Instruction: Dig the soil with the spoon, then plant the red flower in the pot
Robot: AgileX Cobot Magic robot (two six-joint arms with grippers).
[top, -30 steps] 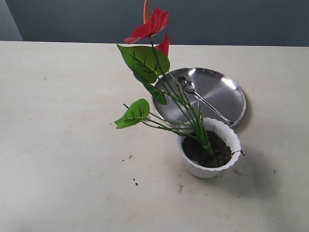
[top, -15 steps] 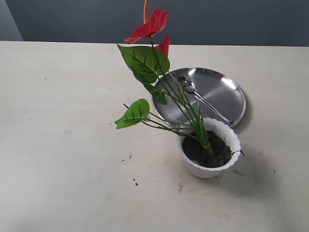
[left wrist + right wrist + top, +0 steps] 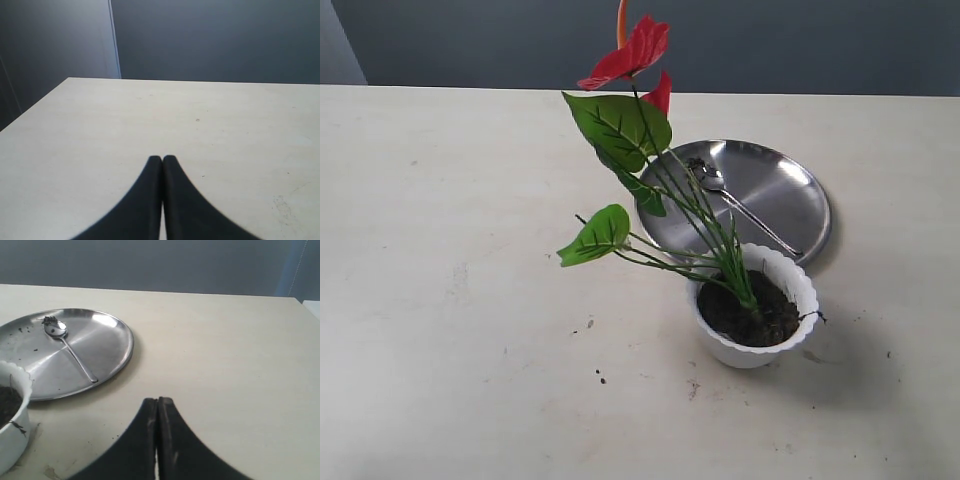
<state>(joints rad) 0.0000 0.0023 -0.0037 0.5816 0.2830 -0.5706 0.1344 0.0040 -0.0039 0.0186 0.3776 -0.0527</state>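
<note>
Already the red flower [image 3: 640, 60] stands planted in the pot [image 3: 752, 305], stems sunk in the soil [image 3: 752, 312], leaning across the steel plate [image 3: 790, 190] just behind the pot, where the spoon [image 3: 740, 205] lies. We judge the sprig light and springy; any regrip belongs low on the stems. Our left end effector [image 3: 162, 161] and right end effector [image 3: 157, 402] are both pressed together, empty over the counter [image 3: 450, 280].
</note>
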